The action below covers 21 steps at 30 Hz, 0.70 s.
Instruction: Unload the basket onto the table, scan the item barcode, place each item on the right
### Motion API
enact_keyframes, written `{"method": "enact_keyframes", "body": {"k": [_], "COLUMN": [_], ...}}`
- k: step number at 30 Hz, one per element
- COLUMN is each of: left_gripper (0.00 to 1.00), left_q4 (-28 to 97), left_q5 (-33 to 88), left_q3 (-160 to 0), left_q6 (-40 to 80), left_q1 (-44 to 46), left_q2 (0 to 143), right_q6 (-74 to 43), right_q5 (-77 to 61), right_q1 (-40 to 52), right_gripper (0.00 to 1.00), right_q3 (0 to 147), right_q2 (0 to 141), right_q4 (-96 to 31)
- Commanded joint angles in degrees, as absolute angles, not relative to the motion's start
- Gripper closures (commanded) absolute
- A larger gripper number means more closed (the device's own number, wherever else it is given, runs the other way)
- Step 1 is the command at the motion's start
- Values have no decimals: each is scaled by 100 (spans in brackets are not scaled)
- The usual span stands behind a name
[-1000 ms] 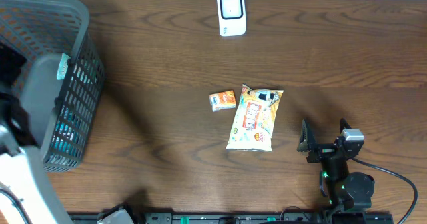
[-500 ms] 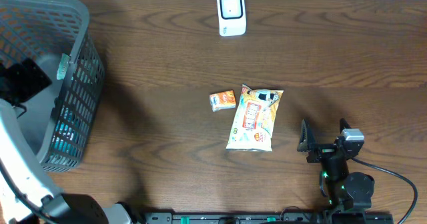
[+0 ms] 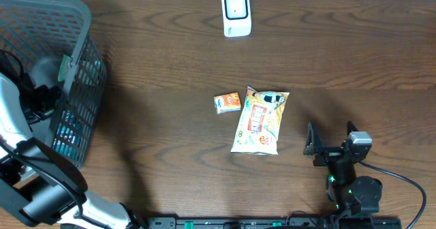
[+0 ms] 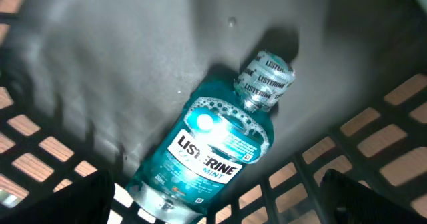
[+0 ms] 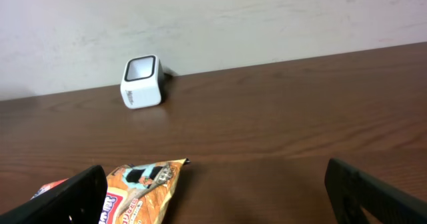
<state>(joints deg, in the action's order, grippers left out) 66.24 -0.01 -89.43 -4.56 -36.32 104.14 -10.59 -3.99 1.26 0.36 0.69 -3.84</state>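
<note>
Over at the left end of the dark wooden bench [image 3: 170, 65] the left arm reaches down into the grey plastic mesh basket [image 3: 83, 24]. From its wrist camera, the left claw [image 4: 217, 184] hangs directly above a blue-green bottle of Listerine mouthwash [image 4: 207, 151] with its fingers [image 4: 60, 197] spread wide. They sit at either edge of the view and do not touch the bottle. The bottle lies on its side on the basket's grey floor, label up. Its sealed cap points away toward the upper right, and its base is close against the slatted wall. From above, only a teal glimpse of it shows through the mesh.

The small white box-shaped barcode scanner [image 3: 236, 13] stands at the far edge of the bench, well apart from the basket. Near the middle lies an orange and yellow snack bag [image 3: 260, 121], with a small orange packet [image 3: 227, 102] just beside its upper left corner.

The right claw [image 3: 330, 138] is raised above the near right of the bench, fingers also spread and gripping nothing, near the snack bag's right side and facing the scanner.
</note>
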Motion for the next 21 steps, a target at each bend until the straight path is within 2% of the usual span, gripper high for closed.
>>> {"method": "enact_keyframes", "body": {"k": [1,21], "left_gripper": [2,2], "left_q4": [6654,4901], "left_q5": [-69,-67], "left_q3": [-8816,-7096], "left_q6": [-582,-631], "left_q1": [-3662,-3662], "left_q2": [10490,10508], "right_q6": [-1000,-1000], "right_q5": [-353,-353], "right_q1": [150,150], "right_gripper": [1,1], "right_q3": [32,32], "right_q2": [32,32], "right_q4": [-408,-408]}}
